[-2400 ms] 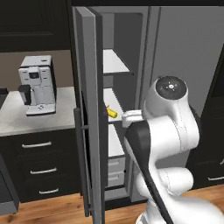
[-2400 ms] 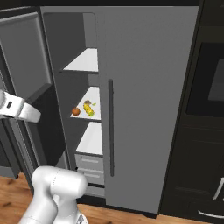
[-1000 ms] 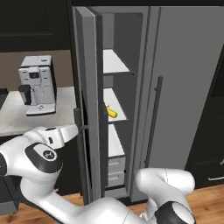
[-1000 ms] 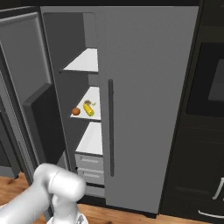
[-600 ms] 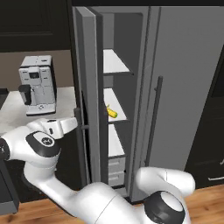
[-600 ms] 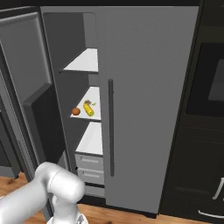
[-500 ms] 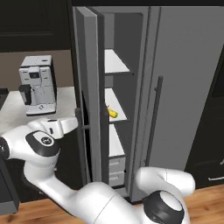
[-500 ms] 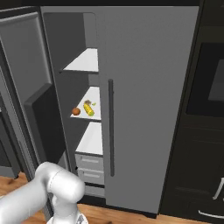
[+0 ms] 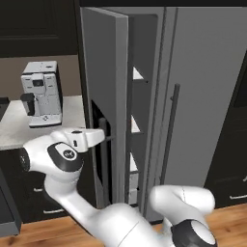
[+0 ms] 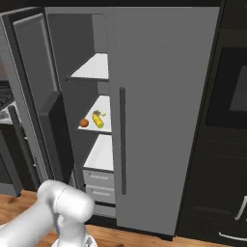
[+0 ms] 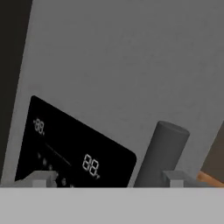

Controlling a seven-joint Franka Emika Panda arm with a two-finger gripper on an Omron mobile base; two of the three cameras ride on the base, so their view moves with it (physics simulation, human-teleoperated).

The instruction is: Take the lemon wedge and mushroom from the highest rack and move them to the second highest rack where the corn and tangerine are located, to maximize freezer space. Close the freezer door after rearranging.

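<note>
Gripper (image 11: 107, 177) spread wide and empty, close against the outer face of the half-open freezer door (image 9: 103, 120) beside its bar handle (image 11: 159, 153); corn (image 10: 97, 119) on second highest rack (image 10: 103, 108), lemon wedge and mushroom too small to resolve.

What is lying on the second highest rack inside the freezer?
On the second highest rack lie the corn and a round orange fruit. Its right part is covered by the closed door.
</note>
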